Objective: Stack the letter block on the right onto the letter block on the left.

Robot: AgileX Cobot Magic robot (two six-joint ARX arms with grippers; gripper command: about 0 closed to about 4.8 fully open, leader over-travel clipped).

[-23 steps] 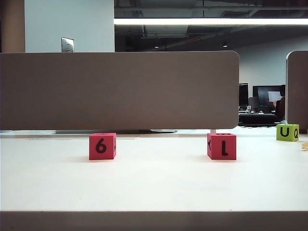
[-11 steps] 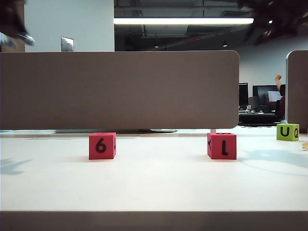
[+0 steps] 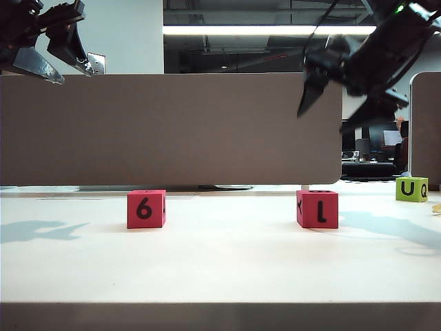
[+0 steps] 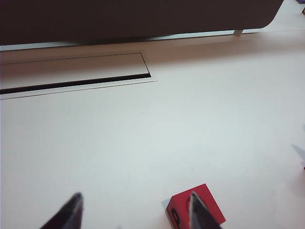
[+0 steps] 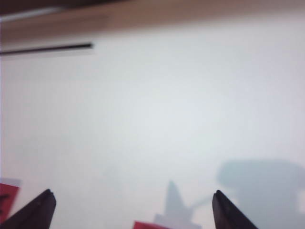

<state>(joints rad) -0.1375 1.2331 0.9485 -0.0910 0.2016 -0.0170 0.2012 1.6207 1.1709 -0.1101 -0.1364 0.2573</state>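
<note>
Green block shows only outside; both tools agape.

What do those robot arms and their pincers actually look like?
Both arms are black and angular. The right gripper ends in dark, pointed jaws, with black cables looping above it and a small green light on the arm. The left gripper has dark jaws too, one with a pale metallic-looking face.

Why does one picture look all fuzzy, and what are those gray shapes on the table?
The right wrist view is blurry all over, even the right claw and the table. The left wrist view is sharper; the red block looks crisp. In the exterior view, the gray shapes are the arms' shadows on the table, near both edges.
</note>
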